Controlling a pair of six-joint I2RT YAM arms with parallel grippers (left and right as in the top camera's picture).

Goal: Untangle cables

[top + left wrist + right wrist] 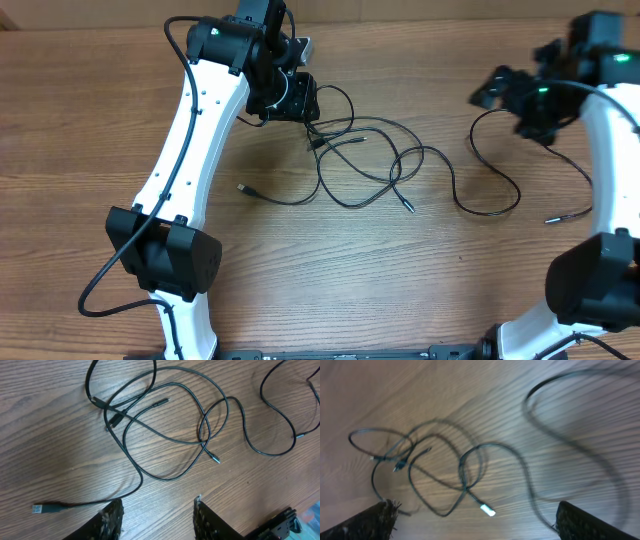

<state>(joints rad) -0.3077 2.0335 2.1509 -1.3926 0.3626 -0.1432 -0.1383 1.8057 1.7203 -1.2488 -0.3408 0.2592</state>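
Thin black cables (165, 478) lie loose on the wooden counter (330, 280), several loops crossing one another in a flat knot near its middle. Seen from overhead, one strand leaves the knot at 8 o'clock and ends in a flat plug (243, 187). Another ends at 5 o'clock in a slim plug (408, 207). A third tip (161, 402) lies inside the loops. At 3 o'clock a long cord (490, 212) curves away in a wide bend, clear of the knot.
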